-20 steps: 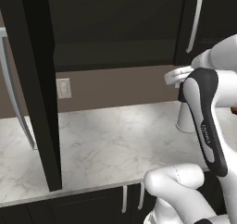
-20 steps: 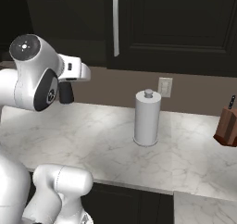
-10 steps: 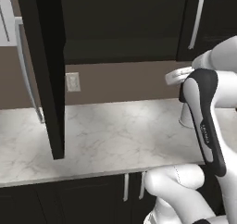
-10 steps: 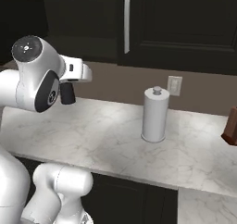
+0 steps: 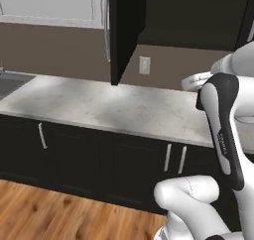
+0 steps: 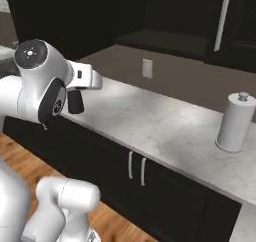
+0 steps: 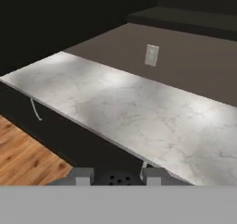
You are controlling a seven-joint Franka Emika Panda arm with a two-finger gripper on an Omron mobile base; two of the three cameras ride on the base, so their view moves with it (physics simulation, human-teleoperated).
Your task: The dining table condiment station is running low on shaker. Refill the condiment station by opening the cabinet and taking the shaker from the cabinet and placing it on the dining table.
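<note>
My gripper [image 7: 118, 176] is shut on a dark shaker [image 7: 119, 179]; its perforated round top sits between the two grey fingertips. From the right base view the gripper [image 6: 76, 105] hangs below the white hand, with the dark shaker [image 6: 75, 100] in it, over the counter's front edge. The tall black cabinet stands open above the counter. Its door [image 5: 125, 30] swings out toward me, with a silver bar handle [image 5: 106, 28] on its edge. The dining table is out of view.
A long marble counter [image 5: 114, 105] runs across, with low black cabinets [image 5: 99, 154] beneath and wood floor [image 5: 44, 209] in front. A sink [image 5: 10, 81] lies at its left end. A paper towel roll [image 6: 234, 123] stands at the right. A wall outlet [image 7: 151, 55] sits behind.
The whole picture has shifted: the base has backed away from the counter and turned, so low cabinets and floor now show. The arm keeps its pose, and the gripper stays shut on the shaker.
</note>
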